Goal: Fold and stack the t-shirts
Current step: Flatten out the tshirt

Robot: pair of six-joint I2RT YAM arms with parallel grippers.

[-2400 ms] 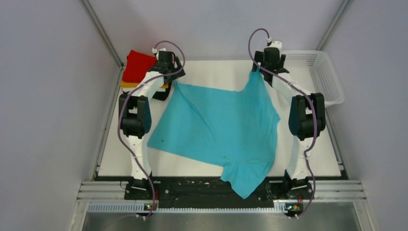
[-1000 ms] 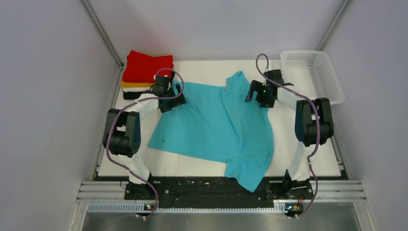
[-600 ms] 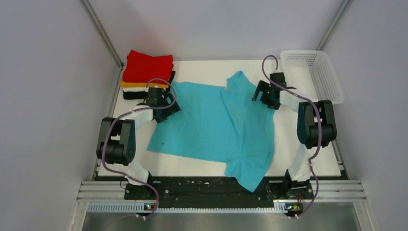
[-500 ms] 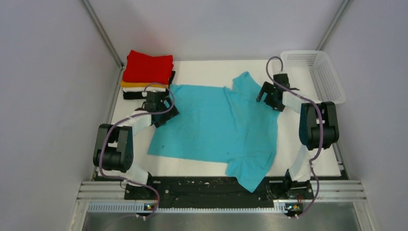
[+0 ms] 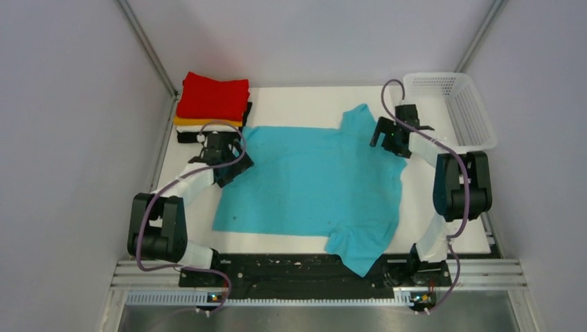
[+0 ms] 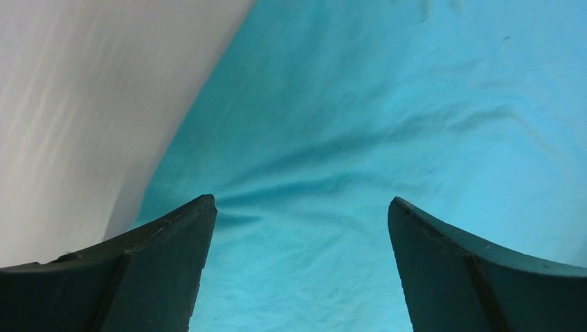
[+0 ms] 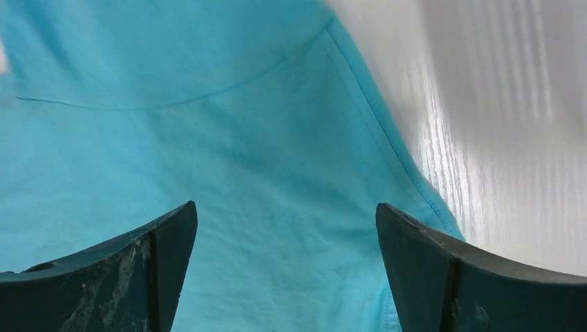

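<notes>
Top external: L gripper (image 5: 230, 160), R gripper (image 5: 387, 140) spread, empty, at turquoise tee (image 5: 311, 187) far corners; bare table (image 5: 297, 104) beyond.

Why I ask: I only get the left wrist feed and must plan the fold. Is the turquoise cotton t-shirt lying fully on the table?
Observer: Not fully. The turquoise cotton t-shirt is spread across the white table, but its near right end drapes past the table's near edge.
Operator: And what is the other arm doing?
Observer: The right end effector is open over the shirt's far right side, with nothing between its fingers.
</notes>
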